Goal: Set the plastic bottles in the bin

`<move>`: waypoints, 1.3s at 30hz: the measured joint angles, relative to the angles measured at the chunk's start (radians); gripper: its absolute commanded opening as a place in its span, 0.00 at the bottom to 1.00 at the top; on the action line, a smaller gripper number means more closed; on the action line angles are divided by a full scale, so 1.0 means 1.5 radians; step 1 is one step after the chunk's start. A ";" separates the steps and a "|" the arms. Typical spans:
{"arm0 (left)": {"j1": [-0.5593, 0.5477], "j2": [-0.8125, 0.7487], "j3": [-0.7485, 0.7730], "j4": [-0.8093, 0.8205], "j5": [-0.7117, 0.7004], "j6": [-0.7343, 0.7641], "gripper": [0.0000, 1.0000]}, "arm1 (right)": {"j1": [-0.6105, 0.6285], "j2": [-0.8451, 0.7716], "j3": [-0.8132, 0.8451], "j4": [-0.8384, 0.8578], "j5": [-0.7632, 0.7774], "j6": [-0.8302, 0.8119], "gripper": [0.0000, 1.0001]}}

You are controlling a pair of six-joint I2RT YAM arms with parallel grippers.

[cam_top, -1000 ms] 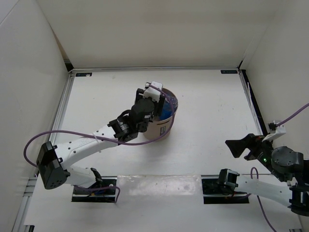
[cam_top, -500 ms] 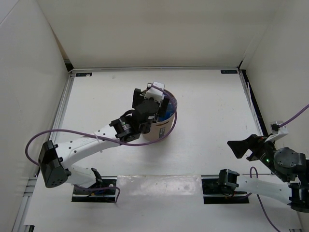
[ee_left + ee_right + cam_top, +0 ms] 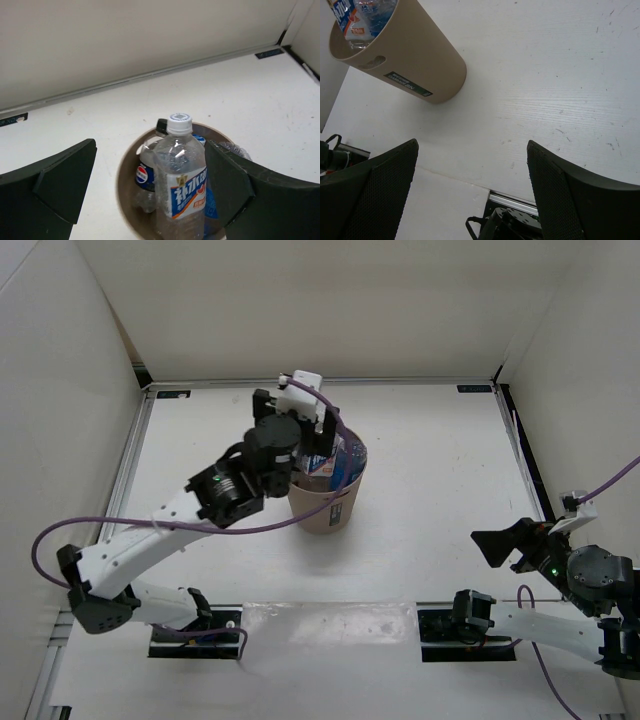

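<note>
White bench (image 3: 450, 460) first: in the top view you see no loose bottle lying on it, though the arms hide some of its surface.

The tan bin (image 3: 330, 508) stands upright near the middle of the bench, mouth up, its small label facing the near side.

Your left gripper (image 3: 150, 150) hangs right above the bin's mouth, jaws spread wide and holding nothing. Its wrist view looks down between the two fingers into the bin. Your right gripper (image 3: 472, 150) sits well apart, at the near right edge of the bench, also wide and empty, with the bin off to its left.

The bottles (image 3: 175, 180) are inside the bin. The front one stands upright, long axis vertical, its white cap (image 3: 179, 121) poking up above the rim between the left jaws without touching either. A dark-capped bottle (image 3: 145, 172) stands just behind and to its left, and blue label and crumpled clear plastic show on the right side. You cannot count all four from here.

The relation that matters: the bottles lie straight below the left gripper, the left arm is far the nearer one, and that tall cap stands in the gap. Judging from this, the placing looks done, so lift the left arm straight up before swinging it away, or a finger may catch the cap and tip the bin.
</note>
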 measured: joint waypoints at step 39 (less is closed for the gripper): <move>0.000 -0.501 -0.287 -0.521 -0.139 -0.316 1.00 | -0.870 0.330 -0.079 0.307 -0.591 -0.254 0.90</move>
